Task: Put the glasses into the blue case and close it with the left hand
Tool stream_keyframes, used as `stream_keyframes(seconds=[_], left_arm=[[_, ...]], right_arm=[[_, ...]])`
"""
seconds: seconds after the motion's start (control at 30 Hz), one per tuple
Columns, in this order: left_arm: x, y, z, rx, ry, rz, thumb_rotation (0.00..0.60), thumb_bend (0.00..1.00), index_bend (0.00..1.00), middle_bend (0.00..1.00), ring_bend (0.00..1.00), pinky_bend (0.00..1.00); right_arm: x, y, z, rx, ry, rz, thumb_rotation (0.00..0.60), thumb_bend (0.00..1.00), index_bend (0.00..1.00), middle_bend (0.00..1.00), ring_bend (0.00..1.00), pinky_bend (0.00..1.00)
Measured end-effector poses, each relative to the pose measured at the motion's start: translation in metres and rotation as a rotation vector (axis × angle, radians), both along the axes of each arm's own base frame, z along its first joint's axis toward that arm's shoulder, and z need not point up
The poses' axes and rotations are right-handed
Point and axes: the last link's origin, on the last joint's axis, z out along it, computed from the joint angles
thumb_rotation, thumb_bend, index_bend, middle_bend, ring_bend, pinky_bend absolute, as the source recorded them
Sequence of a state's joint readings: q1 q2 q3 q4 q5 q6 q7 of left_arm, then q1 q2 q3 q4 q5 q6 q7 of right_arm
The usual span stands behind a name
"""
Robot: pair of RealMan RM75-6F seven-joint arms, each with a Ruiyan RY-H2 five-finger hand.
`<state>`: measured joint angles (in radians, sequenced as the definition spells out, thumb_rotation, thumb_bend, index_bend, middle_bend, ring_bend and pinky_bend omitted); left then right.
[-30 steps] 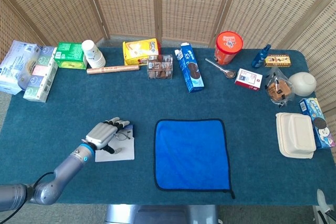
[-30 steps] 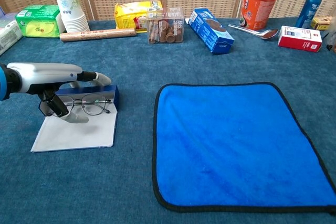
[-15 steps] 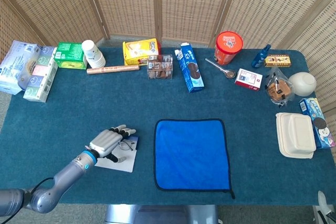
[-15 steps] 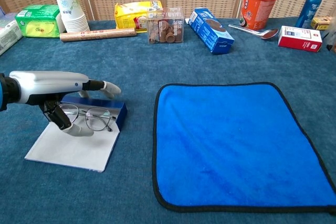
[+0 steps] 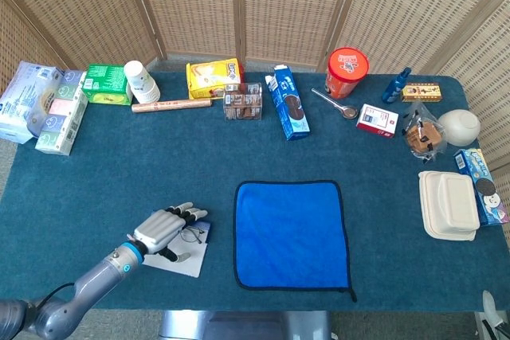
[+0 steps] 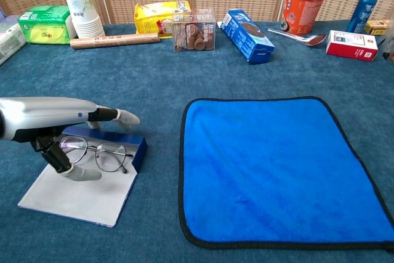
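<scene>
Thin wire-framed glasses are under the left hand fingers at 8 o'clock on the table, over the open blue case. A loose pinch could probably drop them outside.

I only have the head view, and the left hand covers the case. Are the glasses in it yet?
Observer: In the chest view the glasses sit under the left hand, against the blue wall of the case.
Operator: Is it open?
Observer: Yes, its white flap lies flat toward the camera.
Operator: Does the hand grip them?
Observer: The fingers stretch flat above them and the thumb sits by one lens. That is not a grip.
</scene>
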<state>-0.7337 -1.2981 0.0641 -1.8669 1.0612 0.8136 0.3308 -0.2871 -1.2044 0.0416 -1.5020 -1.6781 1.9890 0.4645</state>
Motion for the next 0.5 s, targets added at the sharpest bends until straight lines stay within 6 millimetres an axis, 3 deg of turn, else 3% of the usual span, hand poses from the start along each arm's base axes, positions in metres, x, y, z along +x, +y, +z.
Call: stream_keyframes(seconds=[0.5], left_arm=[[-0.008,-0.017,0.005,-0.008,-0.016,-0.002,0.47,0.26,0.02,0.1,0.0,0.18]], right_arm=[[0.001,-0.003,-0.002,0.015,0.002,0.007,0.403,0.33,0.03,0.13,0.0,0.13]])
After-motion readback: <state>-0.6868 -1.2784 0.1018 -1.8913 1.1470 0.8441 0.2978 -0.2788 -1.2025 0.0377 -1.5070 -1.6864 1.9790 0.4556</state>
